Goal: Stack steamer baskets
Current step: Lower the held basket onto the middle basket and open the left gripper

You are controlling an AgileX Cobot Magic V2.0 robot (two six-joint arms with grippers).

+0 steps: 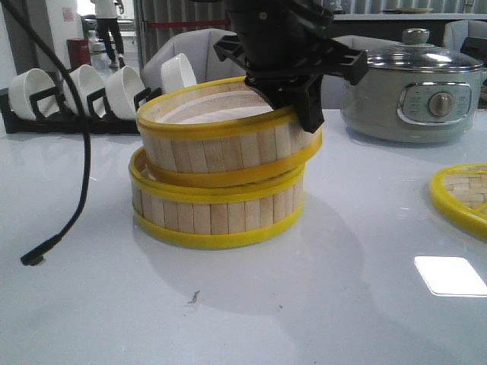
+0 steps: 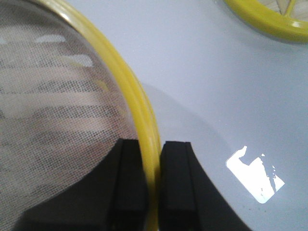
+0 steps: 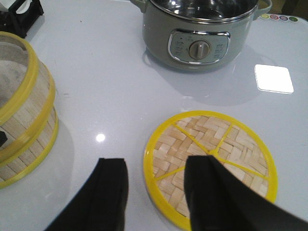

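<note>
- At the centre of the front view we see the lower basket standing flat on the white table, with the upper basket sitting tilted on top of it, its right side raised and its left edge down inside the lower rim.
- The left gripper comes down from the top of the frame onto the right side of the upper basket; in the left wrist view its fingers are closed on the yellow rim, one on the mesh-lined inside, the other on the outside.
- In the right wrist view the right gripper hangs over the table with its fingers spread apart and nothing between them.
- Just behind those fingers, toward the lower right of that frame, the woven lid lies flat on the table, apart from the baskets; in the front view it shows at the right edge.
- A grey-green pot with a glass lid stands at the upper right of the front view, behind the stack.
- A rack of white bowls sits at the upper left, and a black cable hangs down to the table at the left.
</note>
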